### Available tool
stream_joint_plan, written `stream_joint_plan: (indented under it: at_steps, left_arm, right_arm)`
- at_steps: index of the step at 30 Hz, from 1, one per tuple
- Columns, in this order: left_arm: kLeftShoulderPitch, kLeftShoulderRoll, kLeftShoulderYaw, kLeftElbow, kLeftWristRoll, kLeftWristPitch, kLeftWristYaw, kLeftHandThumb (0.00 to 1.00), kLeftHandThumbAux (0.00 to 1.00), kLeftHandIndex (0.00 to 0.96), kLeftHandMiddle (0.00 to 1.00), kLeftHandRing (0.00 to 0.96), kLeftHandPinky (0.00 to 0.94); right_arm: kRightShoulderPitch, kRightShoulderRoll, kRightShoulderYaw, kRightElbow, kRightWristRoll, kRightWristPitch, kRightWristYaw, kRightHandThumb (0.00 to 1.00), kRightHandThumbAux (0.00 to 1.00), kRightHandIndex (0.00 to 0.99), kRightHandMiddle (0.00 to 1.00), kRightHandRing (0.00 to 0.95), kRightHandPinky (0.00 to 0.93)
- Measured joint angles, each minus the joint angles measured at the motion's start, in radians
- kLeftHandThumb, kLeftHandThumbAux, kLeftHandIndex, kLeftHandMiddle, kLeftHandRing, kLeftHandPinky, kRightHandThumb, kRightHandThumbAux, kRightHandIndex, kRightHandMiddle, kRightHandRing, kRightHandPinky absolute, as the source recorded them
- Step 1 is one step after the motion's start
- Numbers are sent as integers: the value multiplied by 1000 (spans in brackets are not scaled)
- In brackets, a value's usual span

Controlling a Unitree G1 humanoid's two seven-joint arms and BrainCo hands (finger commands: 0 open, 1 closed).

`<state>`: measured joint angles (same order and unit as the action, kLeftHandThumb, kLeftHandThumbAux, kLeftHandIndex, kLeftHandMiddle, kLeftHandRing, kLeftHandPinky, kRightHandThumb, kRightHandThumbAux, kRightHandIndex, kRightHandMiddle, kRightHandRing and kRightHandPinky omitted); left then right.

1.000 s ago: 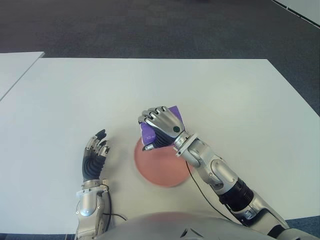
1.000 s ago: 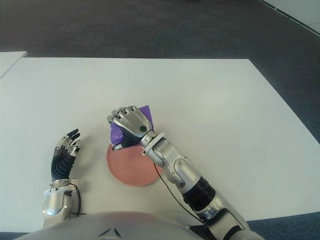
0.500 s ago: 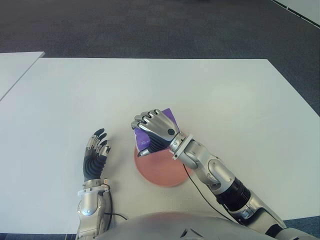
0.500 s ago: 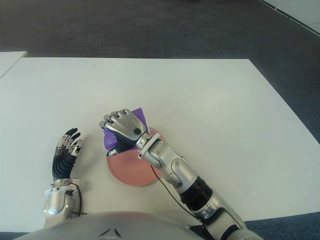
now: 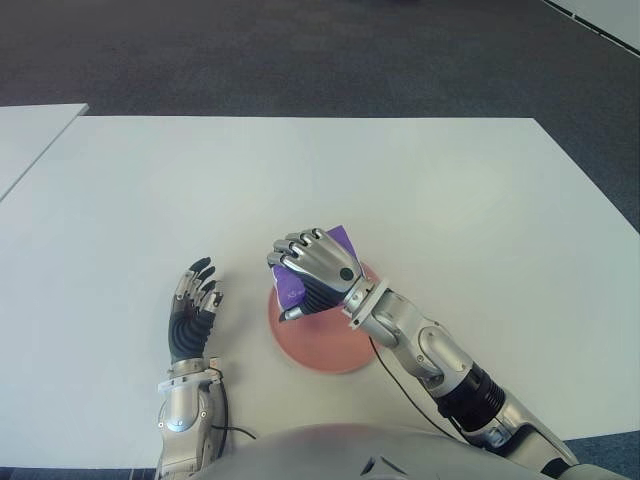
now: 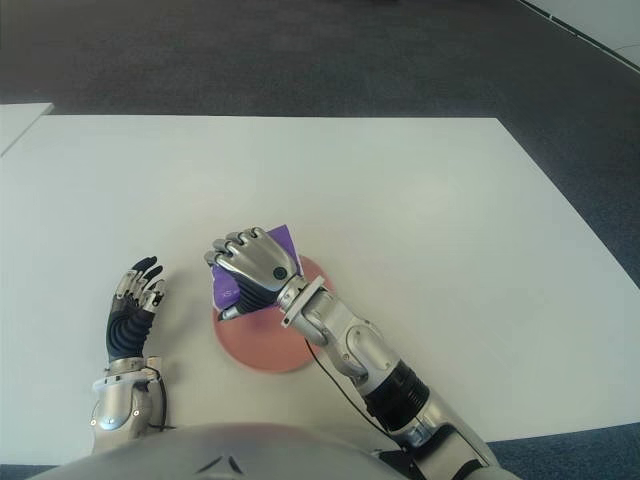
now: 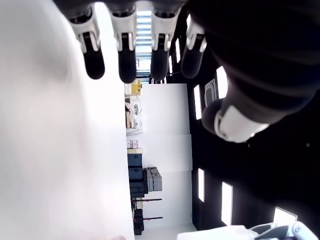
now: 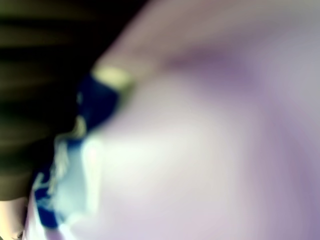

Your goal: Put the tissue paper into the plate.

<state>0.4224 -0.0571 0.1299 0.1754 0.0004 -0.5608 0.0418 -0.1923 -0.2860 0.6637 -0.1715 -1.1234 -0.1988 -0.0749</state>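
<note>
Table (image 5: 420, 180) — a broad white top that filled most of the scene, with dark carpet (image 5: 300, 50) beyond its far edge. A second white table (image 5: 30, 135) showed at the far left, apart from the main one by a narrow gap.

Right arm (image 5: 440, 365) — silver and black, it reached in from the near right corner and angled toward the middle of the table.

Plate (image 5: 325, 345) — round, salmon pink, flat on the table near the robot's body and slightly left of centre. Its far rim was covered by the right hand and what that hand held.

Right hand (image 5: 315, 272) — it hung over the far left part of the plate, knuckles up, with all fingers (image 5: 295, 250) curled tightly around a purple pack.

Tissue paper (image 5: 340, 240) — a small purple pack with pale lettering on its near face, clamped in the right hand. One corner stuck out past the knuckles on the far side, and another part showed below the fingers on the left. It was above the plate's far edge; I could not tell whether it touched the plate. The right wrist view was filled with a blurred purple surface.

Left hand (image 5: 192, 305) — idle, just left of the plate and clear of it, pointing away from the robot. Its fingers (image 7: 127, 60) were slightly bent, loosely spread, and held nothing.
</note>
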Motion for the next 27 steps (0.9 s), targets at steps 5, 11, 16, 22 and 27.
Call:
stream_joint_plan:
  at_steps: [5, 11, 16, 22, 27]
  left_arm:
    - [0, 1, -3, -5, -1, 12, 0, 260, 631, 184, 171, 181, 204]
    - [0, 3, -9, -9, -3, 20, -1, 254, 620, 178, 166, 177, 197]
    - [1, 6, -14, -11, -8, 24, -4, 246, 624, 173, 160, 163, 171]
    - [2, 10, -18, -11, 1, 26, -3, 251, 614, 173, 154, 153, 178]
    - [-2, 13, -18, -4, 0, 17, -3, 242, 593, 169, 138, 144, 190]
  right_arm:
    - [0, -8, 0, 0, -3, -9, -21, 858, 670, 414, 546, 849, 853]
    - [11, -8, 0, 1, -13, -10, -34, 858, 671, 413, 548, 851, 859]
    - [33, 1, -9, 1, 13, -10, -35, 853, 669, 424, 573, 756, 718]
    - [51, 4, -24, -7, 50, -11, -34, 421, 526, 206, 215, 226, 230]
    - [55, -16, -23, -22, 48, -15, -4, 190, 425, 35, 36, 37, 38]
